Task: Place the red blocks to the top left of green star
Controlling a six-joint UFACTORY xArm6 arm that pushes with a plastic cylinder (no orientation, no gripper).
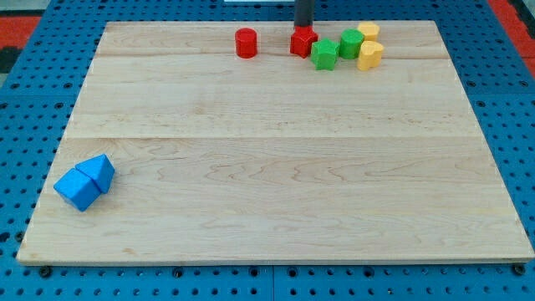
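With both reds sitting along the view's top edge, step in hand judged as nudging the second red into place beside the green star (324, 55). My tip (303, 27) found at the upper side of the red star-like block (303, 41), touching or just short of it; contact not resolvable. No gripper on this rig, only the dark rod, so nothing to open or close. Red star-like block just left of and slightly above green star, seemingly touching it. Red cylinder (246, 43) well to the left on the same row, apart from the rest.

Next move judged: either leave the near red where it lay, already upper left of the star, or fetch the cylinder rightward, which would call for getting round to its left side first.

Also noted: a second green block (350, 43), shape unclear, right of the star; two yellow blocks (369, 33) (370, 55) beyond that, tightly clustered, liable to shift if the star got bumped. Blue blocks, two (99, 171) (78, 189), far off at lower left of wooden board (276, 201), no obstruction.
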